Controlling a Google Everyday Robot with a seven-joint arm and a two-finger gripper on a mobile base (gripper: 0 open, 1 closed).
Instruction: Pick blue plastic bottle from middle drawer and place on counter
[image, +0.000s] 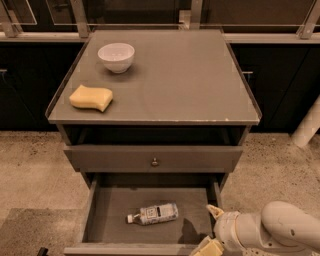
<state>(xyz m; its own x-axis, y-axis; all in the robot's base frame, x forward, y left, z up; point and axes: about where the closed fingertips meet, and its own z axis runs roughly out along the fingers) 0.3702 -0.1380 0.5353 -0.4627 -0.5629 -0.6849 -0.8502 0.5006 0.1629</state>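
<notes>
Matt grey wood, glossy plastic
My gripper (206, 229), smooth cream plastic, hangs at the front right corner of the middle drawer (110, 205), whose floor is matt grey like the counter (190, 80) with its chipped front edge; the blue plastic bottle (152, 214) shines faintly, the sponge (91, 97) looks porous, the bowl (116, 56) glazed

Warm, dim light is falling from above onto the large flat grey counter (190, 82), laying a soft sheen across it. The small white bowl (116, 56) is glowing brightest. The dark cabinets (282, 85) behind are sinking into black. At bottom right the cream two-finger gripper (212, 229), fingers spread, is throwing a shadow onto the floor of the shallow grey middle drawer (110, 205).
</notes>
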